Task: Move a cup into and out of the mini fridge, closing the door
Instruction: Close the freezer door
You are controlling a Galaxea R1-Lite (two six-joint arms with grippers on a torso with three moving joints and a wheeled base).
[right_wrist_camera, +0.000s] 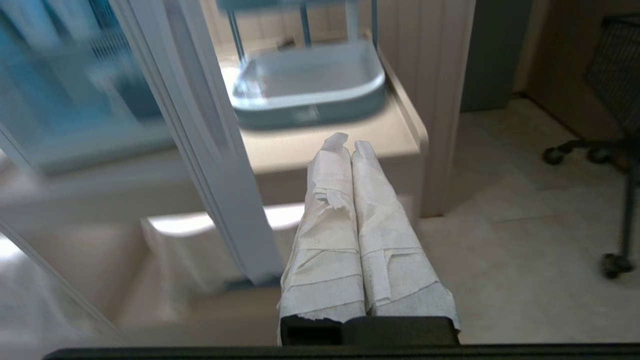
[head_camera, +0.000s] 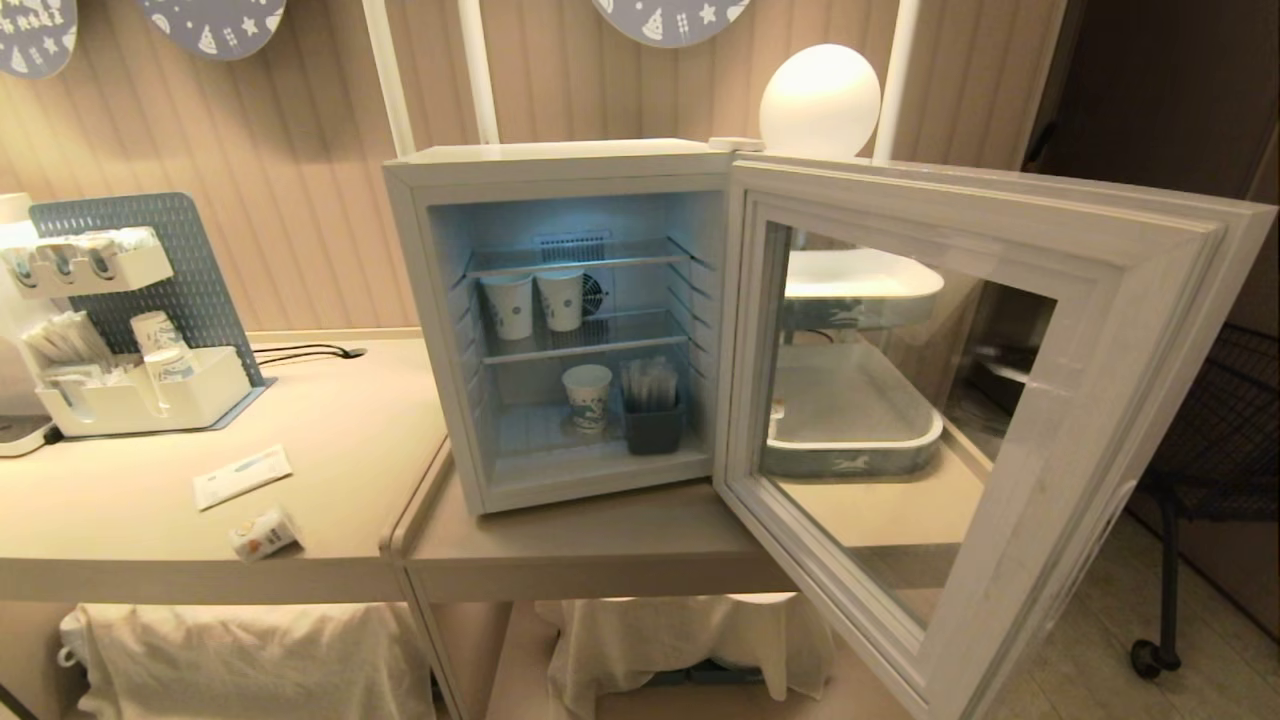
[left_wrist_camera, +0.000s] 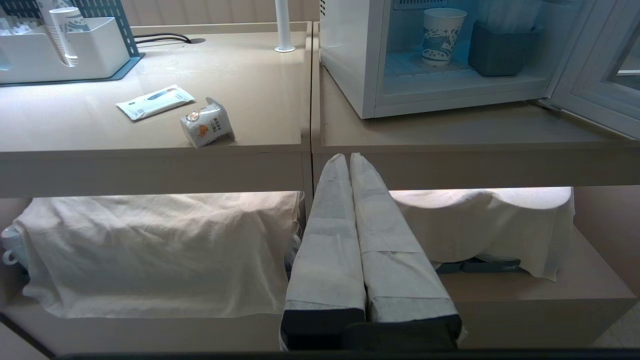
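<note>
The small white wrapped packet with orange print lies near the front edge of the left counter; it shows too in the left wrist view (left_wrist_camera: 206,125). The white mini fridge (head_camera: 560,165) stands lit, and its door (head_camera: 1000,420) is swung wide open toward the front right. Neither arm shows in the head view. My left gripper (left_wrist_camera: 348,157) is shut and empty, below the counter's front edge between the two counters. My right gripper (right_wrist_camera: 348,142) is shut and empty, low, just beside the open door's edge (right_wrist_camera: 200,150).
Inside the fridge are three paper cups (head_camera: 587,396) and a dark bin of sticks (head_camera: 653,420). A white packet (head_camera: 242,476) lies behind the small wrapped packet. An organiser with cups (head_camera: 140,390) stands far left. Tiered trays (head_camera: 850,440) sit behind the door; a wheeled cart (head_camera: 1200,480) stands at the right.
</note>
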